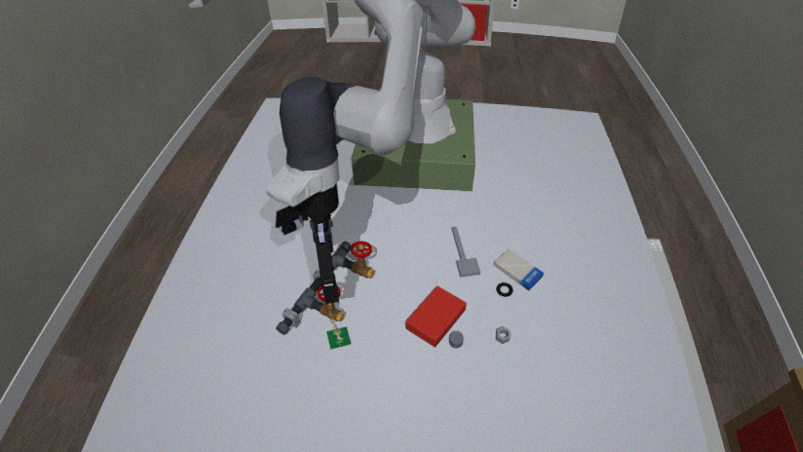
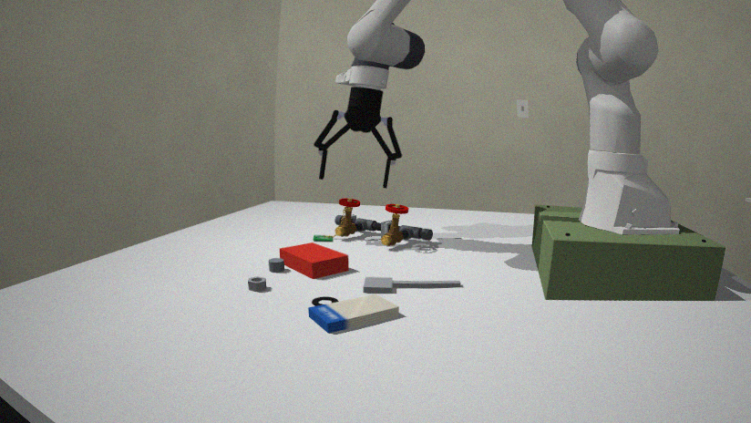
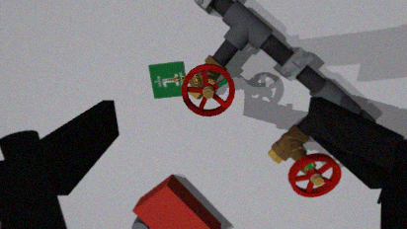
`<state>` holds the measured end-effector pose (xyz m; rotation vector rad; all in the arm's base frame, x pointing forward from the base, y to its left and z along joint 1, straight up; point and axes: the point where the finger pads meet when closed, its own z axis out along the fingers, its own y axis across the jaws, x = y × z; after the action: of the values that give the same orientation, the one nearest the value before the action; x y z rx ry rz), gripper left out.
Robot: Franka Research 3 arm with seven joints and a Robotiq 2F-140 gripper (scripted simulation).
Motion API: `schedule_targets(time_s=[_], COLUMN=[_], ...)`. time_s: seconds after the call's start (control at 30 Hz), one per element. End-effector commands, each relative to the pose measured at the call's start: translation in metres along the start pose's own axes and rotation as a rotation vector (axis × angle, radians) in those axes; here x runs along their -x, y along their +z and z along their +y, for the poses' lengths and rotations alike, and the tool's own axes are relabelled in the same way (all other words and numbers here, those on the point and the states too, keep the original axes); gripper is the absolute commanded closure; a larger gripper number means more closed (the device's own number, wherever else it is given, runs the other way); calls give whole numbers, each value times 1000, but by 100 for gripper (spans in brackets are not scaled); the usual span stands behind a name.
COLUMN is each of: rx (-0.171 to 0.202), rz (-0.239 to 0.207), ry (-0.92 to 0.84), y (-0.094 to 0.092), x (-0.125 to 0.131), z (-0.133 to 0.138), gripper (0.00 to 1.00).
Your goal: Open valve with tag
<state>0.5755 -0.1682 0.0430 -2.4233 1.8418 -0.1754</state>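
Two brass valves with red handwheels stand on one grey pipe (image 1: 314,291). The tagged valve (image 1: 323,299) has a green tag (image 1: 338,337) chained to it. It also shows in the side view (image 2: 347,216) and in the wrist view (image 3: 207,90), with its tag (image 2: 323,238) (image 3: 167,80) flat beside it. The other valve (image 1: 361,253) (image 2: 395,222) (image 3: 313,173) has no tag. My gripper (image 2: 354,180) (image 1: 310,255) (image 3: 212,116) is open wide and empty. It hangs well above the valves, roughly over the tagged one. One finger partly hides the tagged handwheel in the overhead view.
To the right of the valves lie a red block (image 1: 436,315), a grey cylinder (image 1: 455,338), a nut (image 1: 502,334), a black ring (image 1: 504,284), a white and blue box (image 1: 517,269) and a grey scraper (image 1: 463,253). The green robot base (image 1: 427,154) stands behind.
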Motion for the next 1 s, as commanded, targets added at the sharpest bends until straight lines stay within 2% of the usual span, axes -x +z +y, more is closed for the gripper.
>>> schedule_targets(time_s=[0.0,0.7,0.97], rx=[19,19,21], rz=[58,58,59], ry=[194,194,194], y=[-2,-2,4], x=[-5,-5,-5], z=[-3,-3,-3], gripper=[0,0,0])
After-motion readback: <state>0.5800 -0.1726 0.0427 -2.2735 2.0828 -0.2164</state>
